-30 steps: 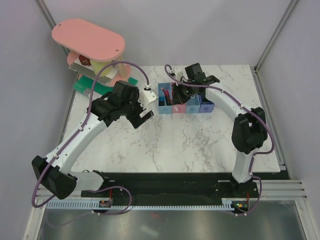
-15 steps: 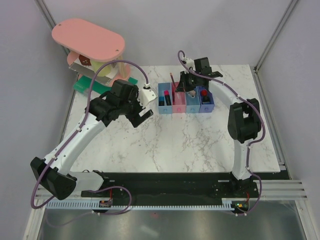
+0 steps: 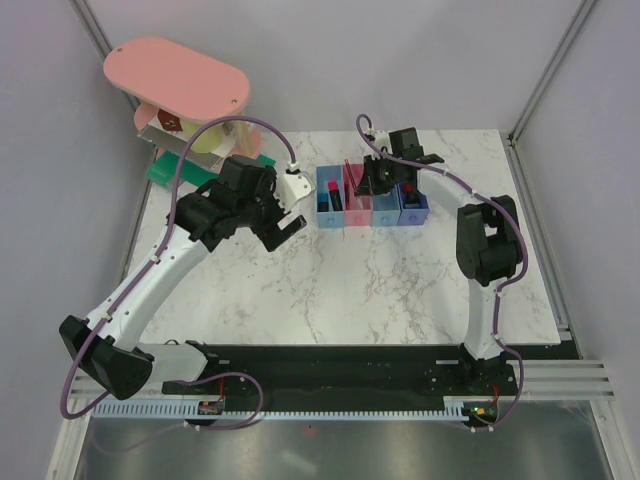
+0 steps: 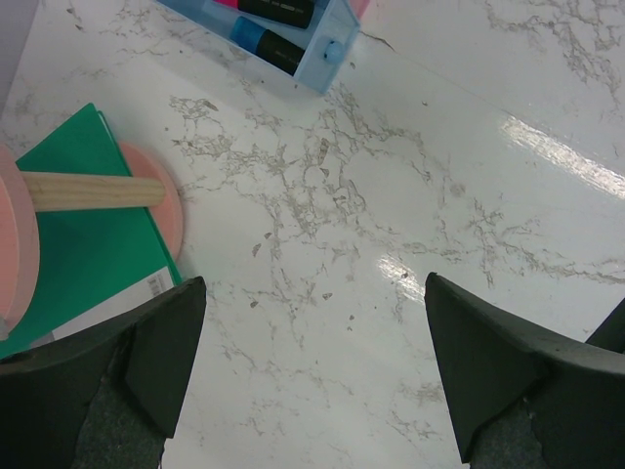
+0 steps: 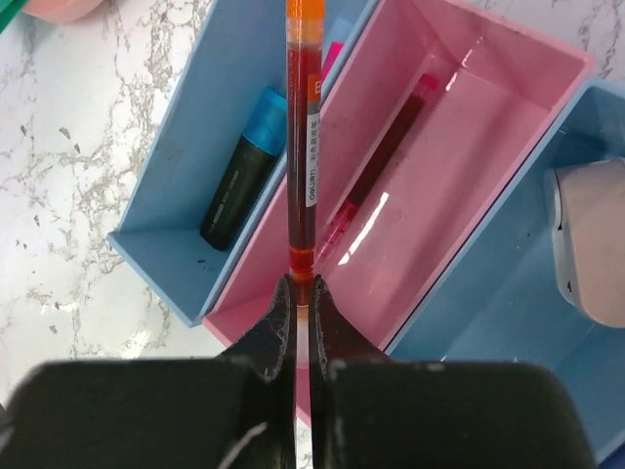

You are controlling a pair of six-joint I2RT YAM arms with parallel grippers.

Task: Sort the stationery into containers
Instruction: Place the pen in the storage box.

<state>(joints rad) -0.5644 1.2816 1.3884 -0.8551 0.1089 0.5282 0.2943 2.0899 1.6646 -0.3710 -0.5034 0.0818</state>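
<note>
my right gripper (image 5: pixel 303 293) pinches the pen (image 5: pixel 302 147), pointing 12 o'clock; pink bin (image 5: pixel 469 176) lies at 1 o'clock. left gripper (image 4: pixel 312 332) gapes empty.

Four small open bins (image 3: pixel 385 217) in a row ahead of the right gripper (image 5: pixel 303 289), one thin red pen (image 5: pixel 302 166) between its fingers, two markers (image 5: pixel 239 186) to its left, one pale eraser (image 5: pixel 589 244) to its right, one left gripper (image 4: pixel 312 293)

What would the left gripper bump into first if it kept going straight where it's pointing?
The left gripper would likely hit the bare marble table first; the light blue bin lies farther off.
</note>
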